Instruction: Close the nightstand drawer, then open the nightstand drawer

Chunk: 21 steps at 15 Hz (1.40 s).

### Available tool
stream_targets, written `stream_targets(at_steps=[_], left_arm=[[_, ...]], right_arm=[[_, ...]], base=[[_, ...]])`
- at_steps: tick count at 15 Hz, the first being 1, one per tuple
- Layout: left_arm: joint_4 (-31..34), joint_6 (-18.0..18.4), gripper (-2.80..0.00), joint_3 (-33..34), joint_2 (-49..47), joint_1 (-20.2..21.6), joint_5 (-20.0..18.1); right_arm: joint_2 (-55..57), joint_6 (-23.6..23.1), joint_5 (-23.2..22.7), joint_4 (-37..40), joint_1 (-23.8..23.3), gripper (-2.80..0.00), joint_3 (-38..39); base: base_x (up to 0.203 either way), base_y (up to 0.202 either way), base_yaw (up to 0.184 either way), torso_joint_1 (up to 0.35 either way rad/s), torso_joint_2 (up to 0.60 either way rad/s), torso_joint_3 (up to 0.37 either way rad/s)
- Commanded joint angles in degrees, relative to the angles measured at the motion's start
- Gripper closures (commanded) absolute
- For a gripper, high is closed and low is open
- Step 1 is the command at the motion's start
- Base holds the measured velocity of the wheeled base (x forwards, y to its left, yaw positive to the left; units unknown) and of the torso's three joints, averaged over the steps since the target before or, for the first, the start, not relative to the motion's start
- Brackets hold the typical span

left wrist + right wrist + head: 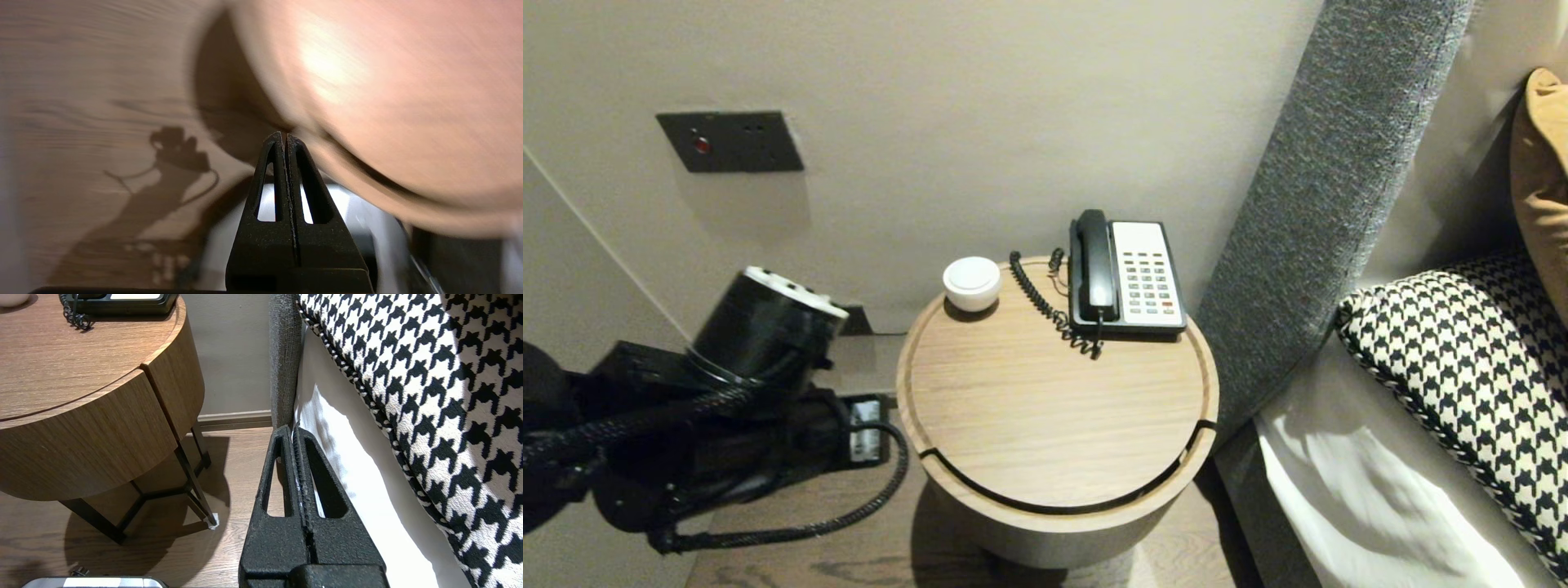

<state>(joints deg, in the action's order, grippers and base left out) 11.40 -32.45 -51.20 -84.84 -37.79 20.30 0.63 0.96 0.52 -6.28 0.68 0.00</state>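
Note:
A round wooden bedside table [1045, 408] carries a black-and-white desk telephone [1127, 276] with a coiled cord at its back right and a small white round object [971, 282] at its back left. My left arm [727, 384] is at the left of the table, higher than its top. The left gripper [284, 136] is shut and empty, pointing down past the table's curved side [388, 102] toward the wood floor. My right gripper [295, 430] is shut and empty, parked in front of the gap between the table [81, 396] and the bed.
A grey upholstered headboard [1323, 204] stands right of the table, with a houndstooth pillow [1462, 367] and white sheet [1356, 490] on the bed. A dark wall switch plate [731, 141] is on the wall at left. The table's dark legs [192, 473] stand on wood floor.

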Motion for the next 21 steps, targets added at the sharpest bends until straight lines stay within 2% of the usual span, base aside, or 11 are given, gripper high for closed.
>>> stream_targets(at_steps=[1,3,5,8,10,12,15,17,19,21], left_arm=[[-0.02,5.3,0.0,1.53,9.6,12.9,-3.02],[0.28,13.51,0.0,2.84,17.6,25.01,-8.6],[0.21,19.8,0.0,5.47,25.84,31.13,-11.78],[0.29,22.58,0.0,12.08,38.54,33.8,-13.55],[0.71,23.25,0.0,17.08,46.42,37.26,-15.45],[3.15,23.91,0.0,21.42,55.27,40.37,-17.84],[6.7,26.78,0.0,30.14,66.73,42.77,-19.6],[4.98,29.31,0.0,34.84,68.67,43.43,-19.9],[0.64,30.37,0.0,38.47,68.66,43.5,-19.75],[-0.21,30.7,0.0,39.93,69.22,42.33,-18.91]], right_arm=[[-0.02,0.0,0.07,-0.05,0.02,0.0,2.29],[-0.02,0.0,0.0,-0.05,0.02,0.0,2.29],[-0.02,0.0,0.06,-0.05,0.02,0.0,2.29],[-0.02,0.0,0.0,-0.05,0.02,0.0,2.29],[-0.02,0.0,0.01,-0.05,0.02,0.0,2.29],[-0.02,0.0,0.0,-0.05,0.02,0.0,2.29],[-0.02,0.0,0.09,-0.05,0.02,0.0,2.29],[-0.02,0.0,0.09,-0.05,0.02,0.0,2.29],[-0.02,0.0,0.0,-0.05,0.02,0.0,2.29],[-0.02,0.0,0.0,-0.05,0.02,0.0,2.29]], base=[[0.0,0.0,0.0,0.0,0.0,0.0],[0.0,0.0,0.0,0.0,0.0,0.0],[0.0,0.0,0.0,0.0,0.0,0.0],[0.0,0.0,0.0,0.0,0.0,0.0],[0.0,0.0,0.0,0.0,0.0,0.0],[0.0,0.0,0.0,0.0,0.0,0.0],[0.0,0.0,0.0,0.0,0.0,0.0],[0.0,0.0,0.0,0.0,0.0,0.0],[0.0,0.0,0.0,0.0,0.0,0.0],[0.0,0.0,0.0,0.0,0.0,0.0]])
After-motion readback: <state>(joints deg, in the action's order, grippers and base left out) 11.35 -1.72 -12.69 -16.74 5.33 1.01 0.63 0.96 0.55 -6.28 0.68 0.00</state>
